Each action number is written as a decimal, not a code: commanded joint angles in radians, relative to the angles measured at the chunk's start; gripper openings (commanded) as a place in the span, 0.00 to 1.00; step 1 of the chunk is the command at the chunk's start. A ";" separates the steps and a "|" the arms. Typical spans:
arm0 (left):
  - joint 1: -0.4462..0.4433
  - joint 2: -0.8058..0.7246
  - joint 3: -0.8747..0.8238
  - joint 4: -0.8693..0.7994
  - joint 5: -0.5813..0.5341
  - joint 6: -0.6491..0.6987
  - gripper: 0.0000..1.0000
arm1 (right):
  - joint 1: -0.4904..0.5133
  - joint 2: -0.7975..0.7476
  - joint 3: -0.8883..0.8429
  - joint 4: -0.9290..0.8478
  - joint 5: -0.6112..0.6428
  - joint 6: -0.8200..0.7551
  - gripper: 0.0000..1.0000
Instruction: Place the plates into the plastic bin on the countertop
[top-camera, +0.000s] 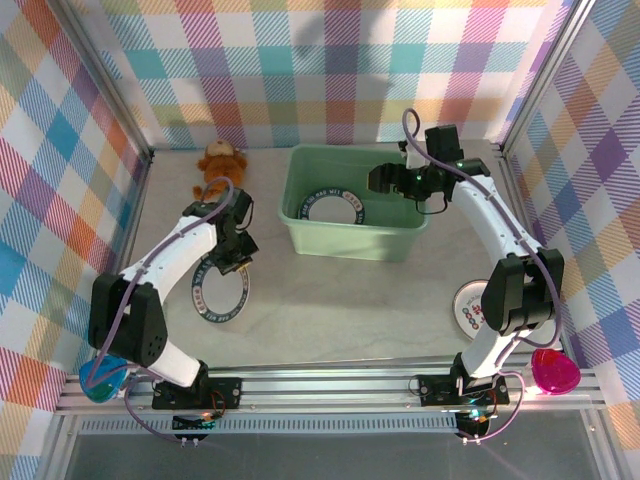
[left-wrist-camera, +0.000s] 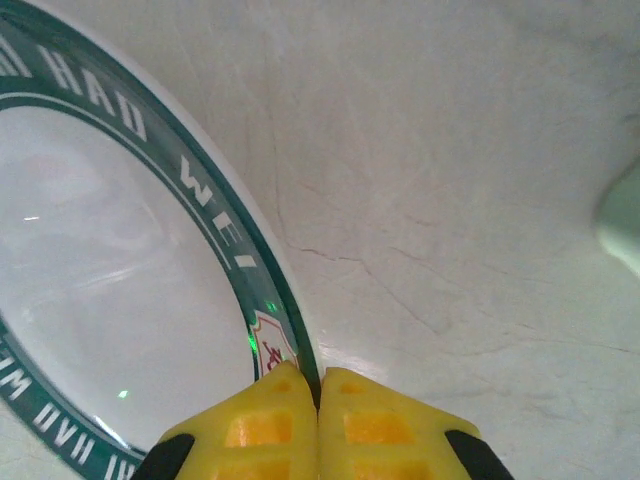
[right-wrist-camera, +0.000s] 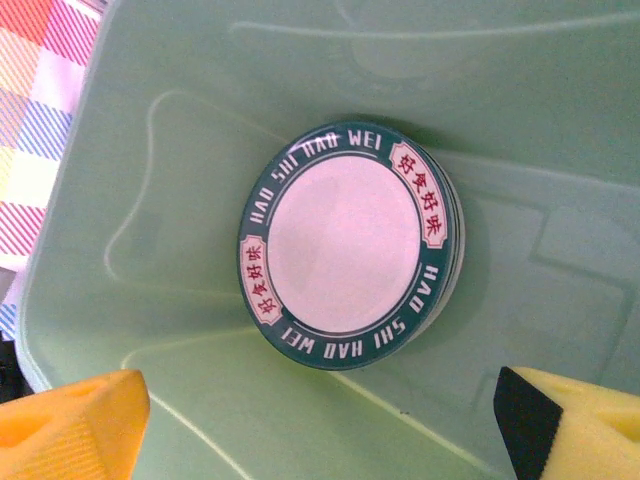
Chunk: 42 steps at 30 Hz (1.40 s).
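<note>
Left gripper (top-camera: 232, 252), its yellow fingers (left-wrist-camera: 270, 425) pressed together with almost no gap, sits at the far rim of a green-banded plate (top-camera: 215, 300) held tilted above the countertop (top-camera: 340, 300), left of centre. The rim is caught between the fingers. Plates are on view in three places, each round and so without a long axis. The first is the one at the left gripper. A stack of matching plates (right-wrist-camera: 350, 255) lies flat on the floor of the plastic bin (top-camera: 345, 240), in its left half. A dotted plate (top-camera: 468, 308) lies face up on the countertop at the near right. One bin stands far of centre, its long axis running left to right. Right gripper (top-camera: 382, 180) hangs over the bin's right half, jaws spread wide with nothing between them, and the stack of matching plates lies below it and to its left. One brown stuffed toy (top-camera: 220, 165) sits at the far left, just beyond the left gripper.
</note>
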 joint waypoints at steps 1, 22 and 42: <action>-0.004 -0.059 0.055 -0.042 -0.043 -0.031 0.00 | -0.005 -0.004 0.050 0.006 -0.050 0.019 0.90; 0.000 -0.290 0.184 0.123 -0.255 -0.123 0.00 | 0.051 0.011 0.192 0.083 -0.371 -0.012 0.76; -0.111 -0.179 0.524 0.286 -0.217 -0.061 0.00 | 0.440 -0.092 -0.036 0.563 -0.030 -0.432 0.63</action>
